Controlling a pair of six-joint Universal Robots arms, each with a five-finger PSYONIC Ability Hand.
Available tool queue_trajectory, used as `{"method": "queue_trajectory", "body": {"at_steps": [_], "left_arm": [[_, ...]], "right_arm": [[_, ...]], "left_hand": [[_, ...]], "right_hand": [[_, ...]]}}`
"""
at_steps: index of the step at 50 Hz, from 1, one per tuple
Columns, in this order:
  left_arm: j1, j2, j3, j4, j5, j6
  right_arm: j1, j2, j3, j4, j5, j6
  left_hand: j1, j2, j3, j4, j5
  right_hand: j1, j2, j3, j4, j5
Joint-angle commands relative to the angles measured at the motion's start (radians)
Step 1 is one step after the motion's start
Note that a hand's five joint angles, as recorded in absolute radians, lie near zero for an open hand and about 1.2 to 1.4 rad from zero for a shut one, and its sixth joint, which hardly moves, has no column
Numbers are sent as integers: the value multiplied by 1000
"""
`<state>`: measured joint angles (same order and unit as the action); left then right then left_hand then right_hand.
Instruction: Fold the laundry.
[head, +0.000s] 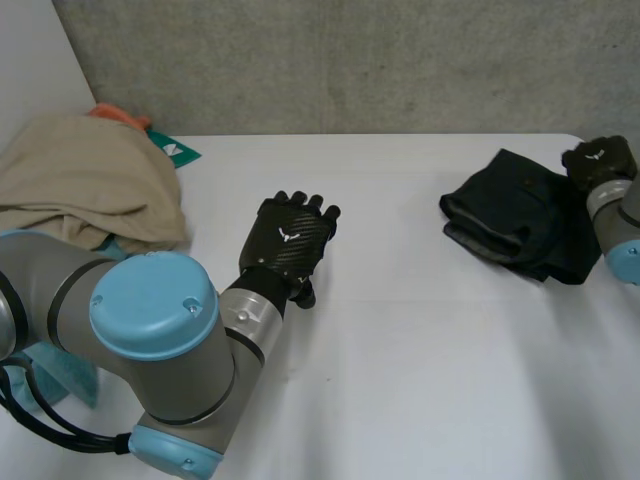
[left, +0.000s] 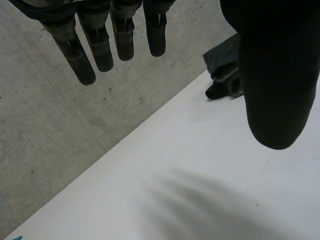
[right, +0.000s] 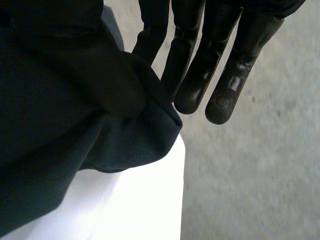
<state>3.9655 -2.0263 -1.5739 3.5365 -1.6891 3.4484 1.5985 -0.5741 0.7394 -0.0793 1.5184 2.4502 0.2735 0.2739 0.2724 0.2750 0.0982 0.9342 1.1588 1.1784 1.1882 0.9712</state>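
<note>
Dark garment (head: 515, 215), folded into a compact bundle, lies on the white table (head: 420, 350) well apart from the left hand (head: 290, 235), out past its thumb in the left wrist view (left: 225, 70). The right hand (head: 600, 160) sits at the bundle's far outer corner. In its wrist view the thumb presses onto the dark cloth (right: 50, 150) while the straight fingers (right: 222, 95) reach behind the edge, so the corner is pinched between them. The left hand is over bare table, its fingers (left: 100, 45) straight and spread, holding nothing. On that hand's outer side, near its arm, is a heap of beige cloth (head: 90, 180), with an orange piece (head: 120, 115) and a teal piece (head: 178, 152) showing at the heap's far edge.
</note>
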Motion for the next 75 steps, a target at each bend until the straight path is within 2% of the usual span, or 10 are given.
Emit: {"method": "queue_trajectory", "body": {"at_steps": [1, 15, 17, 18, 22, 36, 41, 52, 64, 75], "left_arm": [[1, -2, 2, 1, 0, 0], [1, 0, 2, -1, 0, 0], [1, 0, 2, -1, 0, 0], [1, 0, 2, 1, 0, 0], [0, 0, 2, -1, -1, 0], [3, 63, -3, 1, -4, 0], [11, 113, -2, 1, -6, 0], [78, 261, -9, -14, -7, -44], [267, 380, -17, -218, -7, -158], [313, 440, -38, -323, -9, -172]], "right_arm": [[-64, 28, -8, 44, 60, -2], [-133, -133, 205, 222, 59, 15], [-134, -148, 231, 228, 52, 15], [-132, -168, 260, 236, 43, 15], [-138, -229, 320, 240, 34, 21], [-222, -458, 388, 182, 46, 23], [-201, -582, 420, 147, 46, 128], [12, -883, 572, 138, 25, 519], [406, -885, 719, 121, 98, 524], [465, -846, 744, 27, 190, 516]], "left_hand": [[5, 4, 6, 3, 5], [5, 4, 6, 3, 5], [5, 4, 6, 3, 5], [2, 1, 3, 0, 2], [2, 1, 3, 0, 2], [-25, -25, -24, -26, -24], [-39, -40, -38, -41, -39], [-54, -55, -53, -56, -53], [-51, -52, -50, -53, -50], [-51, -52, -50, -53, -50]], "right_hand": [[462, 237, 218, 208, 251], [462, 237, 218, 208, 251], [166, -59, -79, -88, -46], [-232, -456, -476, -486, -443], [-760, -984, -1004, -1014, -971], [-760, -984, -1004, -1014, -971], [-760, -984, -1004, -1014, -971], [-760, -984, -1004, -1014, -971], [-760, -984, -1004, -1014, -971], [-760, -984, -1004, -1014, -971]]}}
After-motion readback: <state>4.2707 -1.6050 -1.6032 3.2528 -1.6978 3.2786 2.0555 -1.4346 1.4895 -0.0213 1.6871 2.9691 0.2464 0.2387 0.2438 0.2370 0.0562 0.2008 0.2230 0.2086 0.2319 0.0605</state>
